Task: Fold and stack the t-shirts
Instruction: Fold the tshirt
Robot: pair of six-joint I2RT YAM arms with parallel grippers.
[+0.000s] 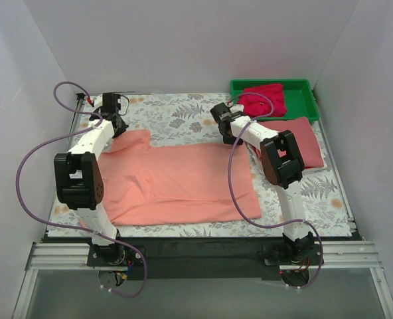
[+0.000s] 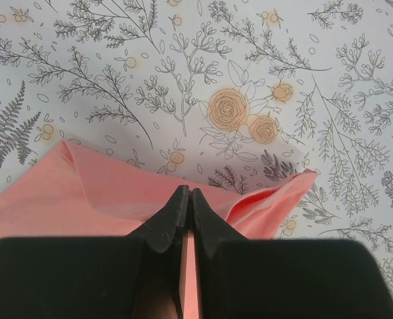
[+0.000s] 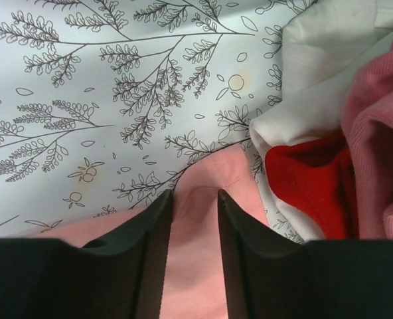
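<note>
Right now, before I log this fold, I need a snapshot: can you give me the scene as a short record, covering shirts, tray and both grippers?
surface: floral table cover
shirt in work: salmon-pink shirt, spread flat mid-table
left gripper: shut on the shirt's far left corner
right gripper: jaws part open, astride a ridge of cloth at the shirt's far right corner
tray: green tray, far right corner, holding a crumpled red shirt
other shirt: dusty rose shirt, lying flat beside the tray, partly hidden by the right arm
</note>
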